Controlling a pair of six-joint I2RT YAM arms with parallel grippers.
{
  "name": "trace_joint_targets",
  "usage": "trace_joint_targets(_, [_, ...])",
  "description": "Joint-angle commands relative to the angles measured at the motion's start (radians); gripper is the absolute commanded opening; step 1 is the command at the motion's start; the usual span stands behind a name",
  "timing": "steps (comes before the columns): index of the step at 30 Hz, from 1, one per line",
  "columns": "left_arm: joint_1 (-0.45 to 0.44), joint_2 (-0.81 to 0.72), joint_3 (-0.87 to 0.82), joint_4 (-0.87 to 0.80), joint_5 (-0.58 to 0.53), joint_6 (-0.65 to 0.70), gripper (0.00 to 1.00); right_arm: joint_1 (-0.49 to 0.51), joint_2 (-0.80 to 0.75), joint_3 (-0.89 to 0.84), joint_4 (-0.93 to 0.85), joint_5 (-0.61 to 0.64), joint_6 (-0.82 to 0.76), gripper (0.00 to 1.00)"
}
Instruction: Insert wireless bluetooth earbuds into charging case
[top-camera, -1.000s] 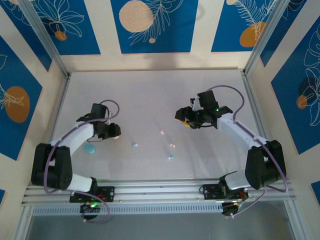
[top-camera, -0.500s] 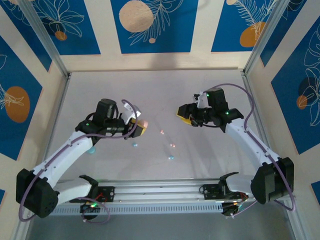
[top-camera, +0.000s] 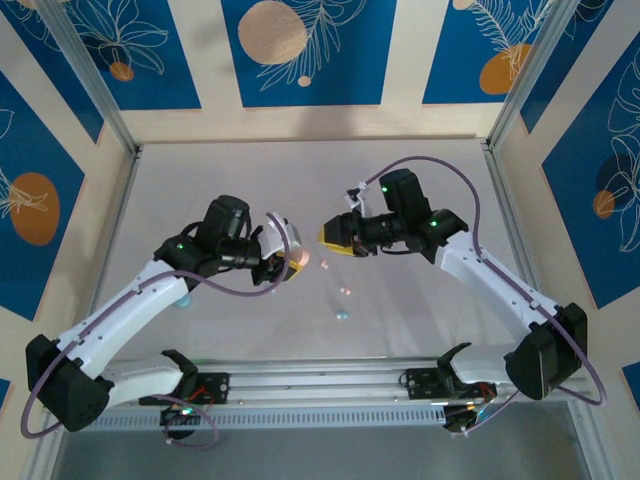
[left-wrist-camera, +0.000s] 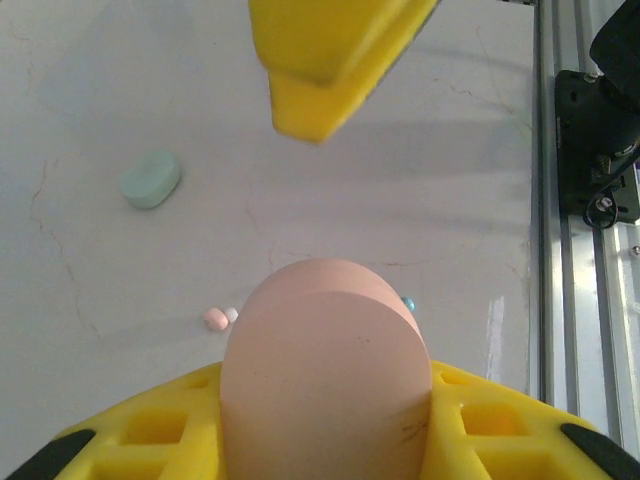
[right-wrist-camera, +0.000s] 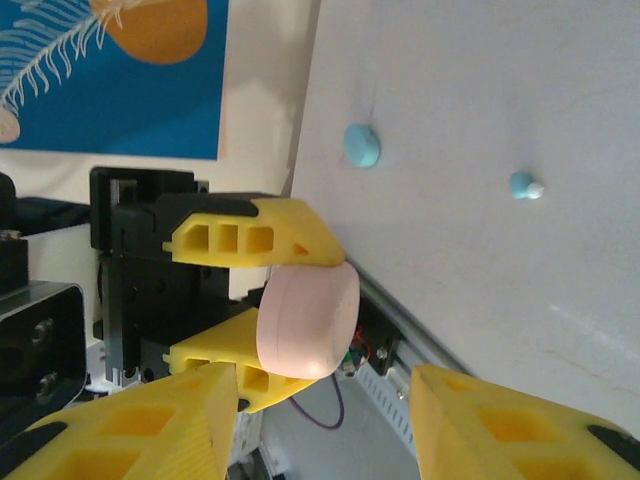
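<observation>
Few earbuds (top-camera: 342, 315) we see loose on surface (top-camera: 420, 170), middle toward near edge. Left jaws clenched around pink case (top-camera: 296, 260), held aloft. Right jaws released, empty, facing pink case, apart from it.

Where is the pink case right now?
The pink case is near the middle of the top view, clamped in the left gripper, just left of the open right gripper.
</observation>
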Motion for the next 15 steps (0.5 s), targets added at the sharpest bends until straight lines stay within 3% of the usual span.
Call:
trace_joint_targets(1, [-0.013, -0.012, 0.032, 0.005, -0.008, 0.022, 0.29, 0.032, 0.034, 0.037, -0.004, -0.050, -0.002, 0.50])
trace_joint_targets(15, [-0.026, -0.017, 0.032, 0.009, -0.017, 0.021, 0.31, 0.111, 0.141, 0.111, -0.013, -0.075, -0.004, 0.51])
